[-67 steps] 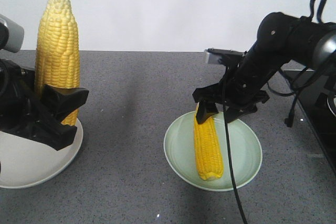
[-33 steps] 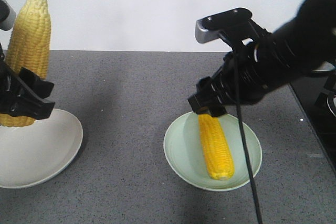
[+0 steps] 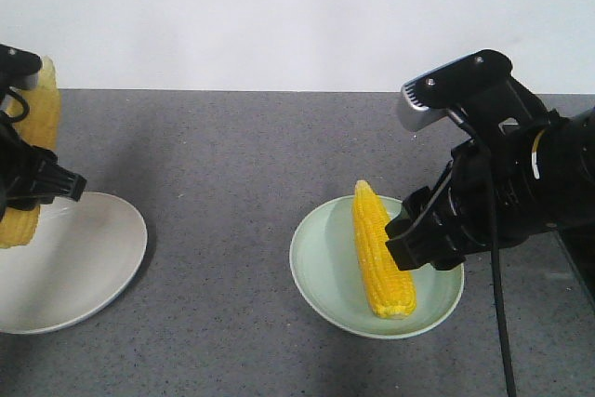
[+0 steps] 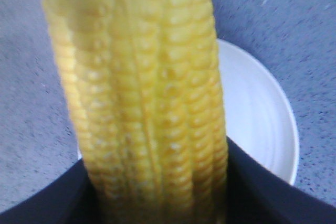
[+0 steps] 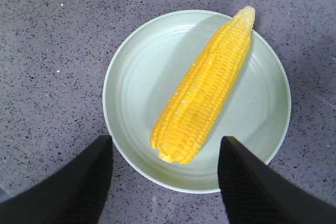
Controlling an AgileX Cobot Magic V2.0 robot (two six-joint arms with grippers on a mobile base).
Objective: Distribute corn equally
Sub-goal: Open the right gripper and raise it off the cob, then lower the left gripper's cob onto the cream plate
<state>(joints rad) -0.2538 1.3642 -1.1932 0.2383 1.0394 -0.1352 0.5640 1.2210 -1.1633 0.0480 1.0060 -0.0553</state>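
- The left jaws (image 4: 157, 192) pinch a cob of corn (image 4: 142, 87) at its lower part; the right jaws (image 5: 164, 179) stand spread and hold nothing.
- The held cob stands nearly upright at the far left edge of the front view, its butt hanging over the white plate (image 3: 93, 258), so the coming move looks like a lowering onto that plate.
- Its long axis runs up and down, so it probably has to tip over to lie flat.
- A second cob (image 3: 379, 253) lies flat in the green plate (image 3: 321, 267), pale tip pointing away, butt towards the right jaws, which hover above and clear of it.
- The left arm is the nearer to the white plate, the right to the green one.
- The grey bench (image 3: 223, 183) between the plates is open; the white plate's bowl shows bare.
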